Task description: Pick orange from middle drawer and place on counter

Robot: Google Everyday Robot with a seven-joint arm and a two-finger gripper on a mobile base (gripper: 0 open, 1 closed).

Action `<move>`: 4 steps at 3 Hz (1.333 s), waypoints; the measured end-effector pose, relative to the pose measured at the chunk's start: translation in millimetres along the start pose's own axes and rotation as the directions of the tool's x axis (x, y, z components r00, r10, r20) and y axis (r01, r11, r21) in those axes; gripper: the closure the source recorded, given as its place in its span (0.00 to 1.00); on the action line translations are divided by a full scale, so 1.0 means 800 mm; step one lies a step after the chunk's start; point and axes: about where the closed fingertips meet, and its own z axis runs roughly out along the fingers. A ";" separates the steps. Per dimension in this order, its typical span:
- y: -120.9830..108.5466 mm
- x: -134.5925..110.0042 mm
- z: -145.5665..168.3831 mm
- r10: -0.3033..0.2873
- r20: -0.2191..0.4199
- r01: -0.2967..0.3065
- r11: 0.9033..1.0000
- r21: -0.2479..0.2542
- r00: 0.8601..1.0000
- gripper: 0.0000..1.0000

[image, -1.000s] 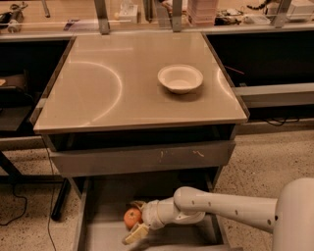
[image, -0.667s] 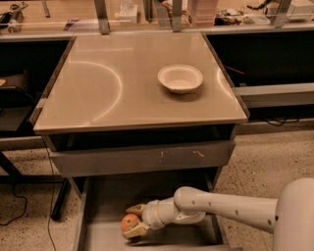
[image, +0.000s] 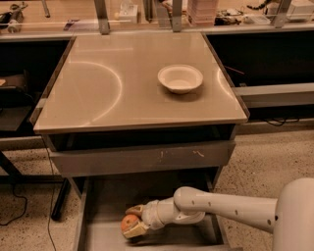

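Note:
The orange (image: 129, 223) is small and round and sits low in the open middle drawer (image: 103, 235), a shallow grey metal drawer pulled out at the bottom of the view. My gripper (image: 133, 220) reaches in from the right on a white arm, and its fingers are closed around the orange, one above it and one below. The counter (image: 98, 88) is a glossy tan tabletop with a curved arc mark, above the drawers.
A white bowl (image: 180, 78) stands on the counter's right half. A grey drawer front with pale scuffs (image: 142, 158) sits just under the counter, overhanging the open drawer. A cluttered bench (image: 147, 12) runs along the back. Speckled floor lies on both sides.
The gripper has closed around the orange, which shifted slightly left and down in the drawer. The arm has barely moved.

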 end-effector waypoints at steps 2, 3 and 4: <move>0.032 -0.065 -0.036 0.001 0.090 0.000 1.000 -0.010 0.996 1.00; 0.072 -0.121 -0.086 0.007 0.156 -0.006 1.000 -0.005 0.988 1.00; 0.110 -0.183 -0.126 0.005 0.153 -0.001 1.000 -0.029 0.988 1.00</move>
